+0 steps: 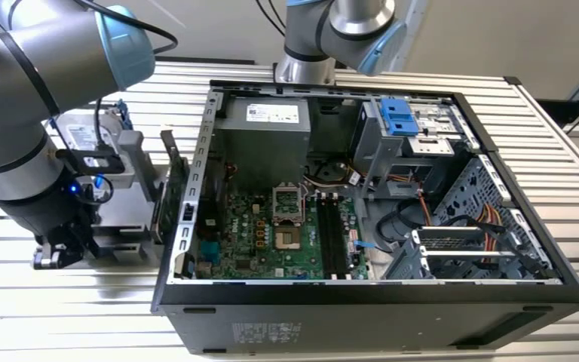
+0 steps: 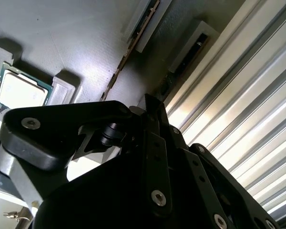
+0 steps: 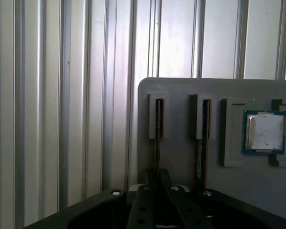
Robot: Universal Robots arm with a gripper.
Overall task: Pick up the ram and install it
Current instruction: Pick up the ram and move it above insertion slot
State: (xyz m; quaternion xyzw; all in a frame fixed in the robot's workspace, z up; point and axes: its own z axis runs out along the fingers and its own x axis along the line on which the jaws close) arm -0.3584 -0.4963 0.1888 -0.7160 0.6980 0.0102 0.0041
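- The gripper (image 1: 56,256) hung low at about 8 o'clock in the exterior view, over a grey holder (image 1: 118,219) that stood on the slatted table (image 1: 68,324) at 9 o'clock from the open computer case (image 1: 370,305)
- In the first wrist view the gripper (image 3: 158,175) was lined up with the ram (image 3: 158,126), a thin stick seen edge-on, standing upright in a narrow slot of the grey holder (image 3: 181,93)
- The gripper's tip reached the stick's near end, though whether it touched the stick could not be told
- Whether the pincer was apart, together or clamped on the ram could not be told either (its own black links covered that spot)
- A second stick (image 3: 202,138) stood in the neighbouring slot, just beside the ram and parallel to it
- A processor (image 3: 264,132) with a silver lid lay flat in a square recess of the same holder, on the far side of the second stick from the ram
- The second wrist view showed the gripper (image 2: 150,102) from the side, with the ram (image 2: 132,45) as a thin line in its slot and the processor (image 2: 20,90) well apart from it on the holder (image 2: 86,38)
- In the case the motherboard (image 1: 259,241) lay flat, its long black memory slots (image 1: 332,234) at 3 o'clock from the processor socket (image 1: 287,207)
- The ram was in the holder, not yet in the case
- A silver hard drive (image 1: 90,136) stood at about 12 o'clock from the gripper
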